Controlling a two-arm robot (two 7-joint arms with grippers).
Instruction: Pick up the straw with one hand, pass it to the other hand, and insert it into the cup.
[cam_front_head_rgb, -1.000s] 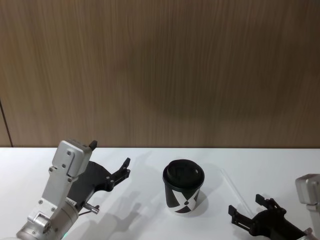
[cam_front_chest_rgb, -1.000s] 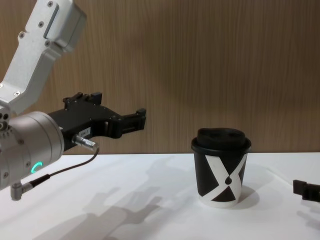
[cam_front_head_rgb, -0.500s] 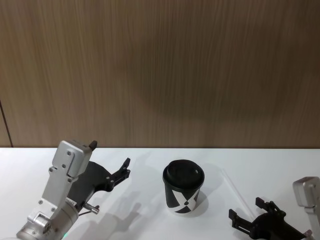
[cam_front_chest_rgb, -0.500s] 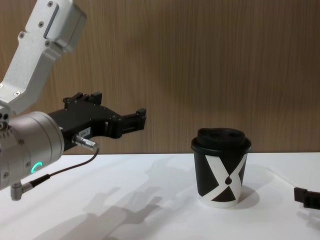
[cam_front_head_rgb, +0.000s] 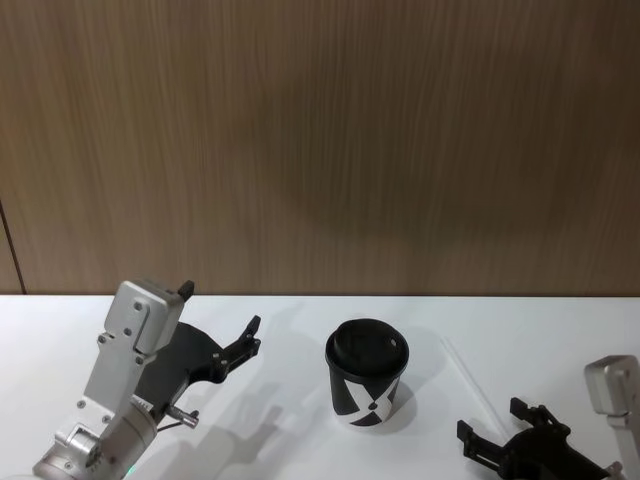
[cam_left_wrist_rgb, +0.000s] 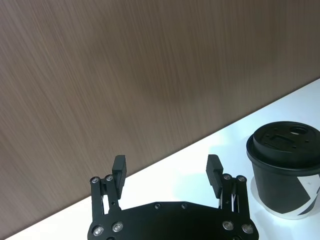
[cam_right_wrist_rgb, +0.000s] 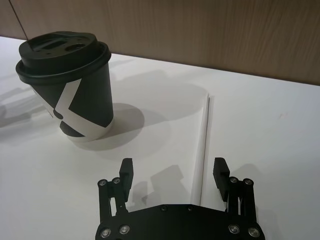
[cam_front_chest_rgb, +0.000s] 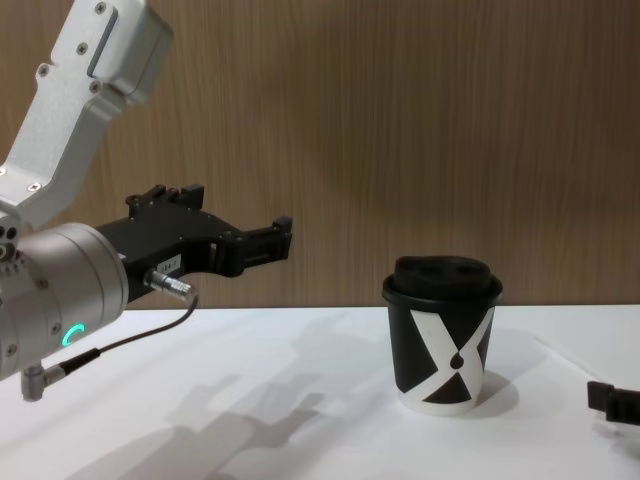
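On the white tabletop (cam_front_head_rgb: 300, 325) in front of the brown wood-panelled wall (cam_front_head_rgb: 320, 140), we find the task barely begun: nothing is lifted, nothing passed across, nothing put into the lid. The thin, straight white straw (cam_right_wrist_rgb: 202, 145) lies flat on the table to the right of the small black paper cup (cam_front_head_rgb: 366, 372) with its domed black lid and white X, near it but not touching. The black two-fingered right pincer (cam_right_wrist_rgb: 173, 170) sits low at the near right of the table, its fingers spread wide with nothing in them. Its wrist view shows the straw's near end running in between the two fingers, closer to one than the other, while the rest of the tube reaches away towards the wall. We cannot tell whether the fingertips touch the table or hang just above it. We judge the pick-up to be the step in hand, so the grasp, the handover and the insertion are all left. The long black left pincer (cam_left_wrist_rgb: 166, 165) on its silver wrist hangs above the table well left of the cup, fingers likewise apart and empty.
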